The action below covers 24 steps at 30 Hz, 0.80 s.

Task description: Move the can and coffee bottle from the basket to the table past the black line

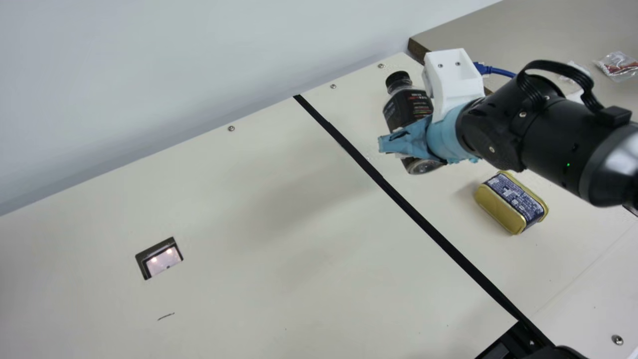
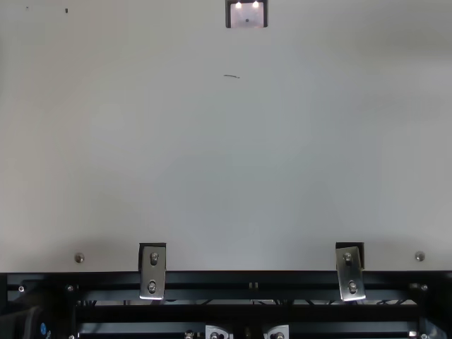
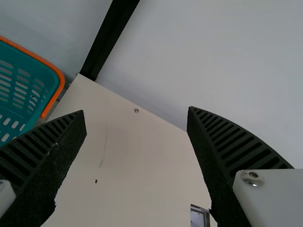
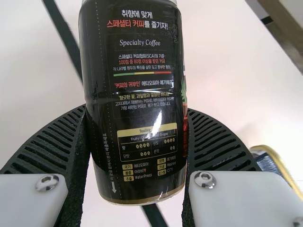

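My right gripper (image 1: 398, 142) is at the main view's upper right, past the black line (image 1: 384, 182), shut on the dark coffee bottle (image 1: 406, 107), which leans at a tilt. In the right wrist view the bottle (image 4: 137, 94) is squeezed between both fingers of the right gripper (image 4: 138, 146). The gold and blue can (image 1: 512, 202) lies on the table right of the line, nearer than the bottle. The left gripper (image 3: 137, 116) is open in its wrist view, nothing between its fingers, with the teal basket (image 3: 59, 90) beyond one finger.
A brown-edged second table (image 1: 498, 30) with a plastic packet (image 1: 618, 66) adjoins at the upper right. A pale wall (image 1: 174, 65) runs along the cream table's far edge (image 1: 231, 128). Black frame rails with metal brackets (image 2: 152, 272) line the near edge in the top view.
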### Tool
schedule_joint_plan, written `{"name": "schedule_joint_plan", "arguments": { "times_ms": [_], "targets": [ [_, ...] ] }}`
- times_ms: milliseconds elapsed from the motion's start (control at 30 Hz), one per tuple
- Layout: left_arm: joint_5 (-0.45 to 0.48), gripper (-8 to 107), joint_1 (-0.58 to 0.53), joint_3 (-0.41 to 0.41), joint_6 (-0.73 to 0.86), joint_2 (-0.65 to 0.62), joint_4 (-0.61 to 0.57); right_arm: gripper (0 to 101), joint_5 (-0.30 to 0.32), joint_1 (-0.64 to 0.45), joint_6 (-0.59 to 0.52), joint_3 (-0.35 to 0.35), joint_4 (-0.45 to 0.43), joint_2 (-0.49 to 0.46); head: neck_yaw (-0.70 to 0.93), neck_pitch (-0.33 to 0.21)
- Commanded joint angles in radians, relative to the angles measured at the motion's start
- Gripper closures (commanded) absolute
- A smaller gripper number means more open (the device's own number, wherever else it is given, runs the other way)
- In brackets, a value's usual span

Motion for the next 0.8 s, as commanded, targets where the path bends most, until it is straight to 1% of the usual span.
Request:
{"name": "schedule_joint_plan", "arguments": {
  "times_ms": [0,200,467,767],
  "targets": [
    [0.000,9,0.000,0.000,0.000,0.000,0.000,101,-0.004,-0.033,-0.031,-0.005,0.006,0.016,-0.012,-0.022],
    [0.000,9,0.000,0.000,0.000,0.000,0.000,101,-0.023,-0.101,-0.126,-0.027,0.041,0.077,-0.012,-0.022],
    [0.000,9,0.000,0.000,0.000,0.000,0.000,101,-0.071,-0.174,-0.233,-0.049,0.089,0.169,-0.012,-0.022],
    [0.000,9,0.000,0.000,0.000,0.000,0.000,101,-0.107,-0.201,-0.271,-0.054,0.081,0.240,-0.012,-0.022]
  ]
}}
